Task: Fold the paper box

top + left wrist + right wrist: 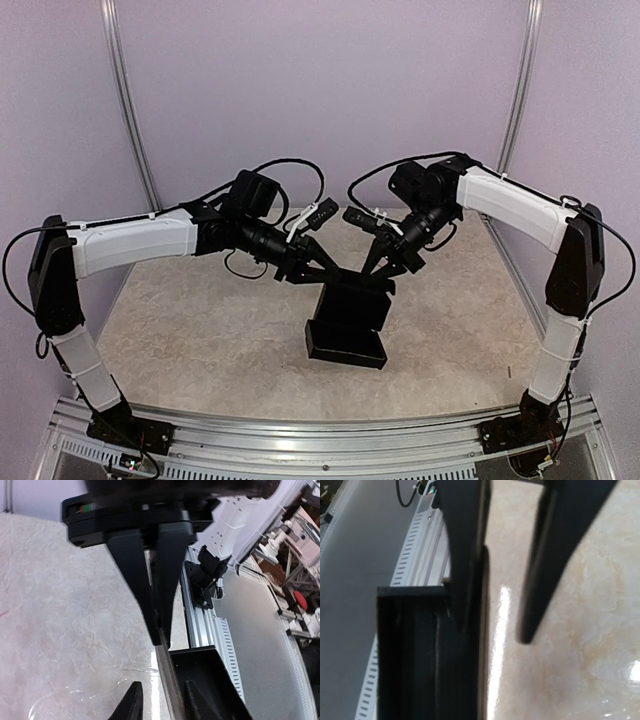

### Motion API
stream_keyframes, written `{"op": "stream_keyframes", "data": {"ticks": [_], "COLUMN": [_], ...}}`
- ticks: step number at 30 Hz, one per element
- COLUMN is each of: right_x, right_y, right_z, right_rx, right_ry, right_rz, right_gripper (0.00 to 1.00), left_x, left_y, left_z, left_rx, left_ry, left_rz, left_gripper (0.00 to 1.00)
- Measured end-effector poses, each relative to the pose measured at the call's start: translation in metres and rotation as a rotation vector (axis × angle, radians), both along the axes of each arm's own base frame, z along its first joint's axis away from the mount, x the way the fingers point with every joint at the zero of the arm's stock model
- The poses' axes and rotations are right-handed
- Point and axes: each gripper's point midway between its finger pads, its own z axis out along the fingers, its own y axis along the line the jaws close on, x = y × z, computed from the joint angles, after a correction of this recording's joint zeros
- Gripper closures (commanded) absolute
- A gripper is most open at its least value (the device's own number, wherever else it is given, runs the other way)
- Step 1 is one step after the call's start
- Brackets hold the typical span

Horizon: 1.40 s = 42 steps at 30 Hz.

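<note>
My right claw [160,632] has its fingers almost together, with only a sliver between them. The tips sit at the top edge of a thin wall of the paper box [345,322]. They seem to pinch that edge. My left claw [494,634] is plainly apart: bare tabletop shows between its fingers. One finger is over the box's hollow and the other outside, so the wall runs between them unclamped.

The box sits in the middle of the table [190,335], raised into a slim black trough, not a flat sheet. Its long axis runs from under the two claws almost straight toward the near rail [330,432]. Both claws slant down toward each other, the left from the left and the right from the right, and meet just above the box's far end. Neither is noticeably nearer, and the near end lies well away from both. I judge that the next fold starts at this far end and works down and toward me along that axis.

The tabletop is pale, marbled and glossy, and it throws glare. I'd expect the light card to slide if pushed without a counter-hold. Bare tabletop shows on both sides of the box. The back and sides are closed in by lilac walls [320,90] and metal uprights [125,100].
</note>
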Motion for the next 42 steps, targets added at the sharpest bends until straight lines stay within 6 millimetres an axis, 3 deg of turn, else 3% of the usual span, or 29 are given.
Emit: {"op": "stream_keyframes", "data": {"ticks": [2,6,10,15,18,24,26,30,36,42], "right_x": [0.001,0.003,0.009,0.024,0.035,0.059,0.063,0.064,0.080,0.084], "right_y": [0.001,0.003,0.003,0.002,0.000,-0.008,-0.009,-0.012,-0.013,-0.012], "right_z": [0.002,0.001,-0.009,-0.025,-0.037,-0.069,-0.080,-0.102,-0.109,-0.110], "right_rx": [0.010,0.027,0.001,-0.056,-0.111,-0.251,-0.291,-0.368,-0.409,-0.439], "right_ry": [-0.013,-0.032,-0.047,-0.090,-0.132,-0.246,-0.284,-0.338,-0.426,-0.476], "right_rz": [0.001,-0.002,-0.031,-0.090,-0.135,-0.234,-0.255,-0.275,-0.341,-0.368], "right_gripper": [1.00,1.00,1.00,1.00,1.00,1.00,1.00,1.00,1.00,1.00], "left_x": [0.003,0.006,0.007,0.020,0.028,0.045,0.043,0.048,0.054,0.059], "left_y": [0.002,0.015,0.052,0.095,0.098,0.092,0.091,0.081,0.070,0.070], "left_z": [0.003,0.006,0.023,0.045,0.025,-0.063,-0.081,-0.092,-0.111,-0.123], "left_rx": [-0.001,0.019,0.003,-0.083,-0.072,0.061,0.087,0.076,0.078,0.097], "left_ry": [-0.026,-0.069,-0.115,-0.156,-0.108,0.060,0.105,0.128,0.155,0.168], "left_rz": [0.024,0.098,0.221,0.406,0.482,0.620,0.648,0.681,0.710,0.749], "left_gripper": [0.46,0.32,0.27,0.29,0.33,0.34,0.36,0.37,0.39,0.44]}}
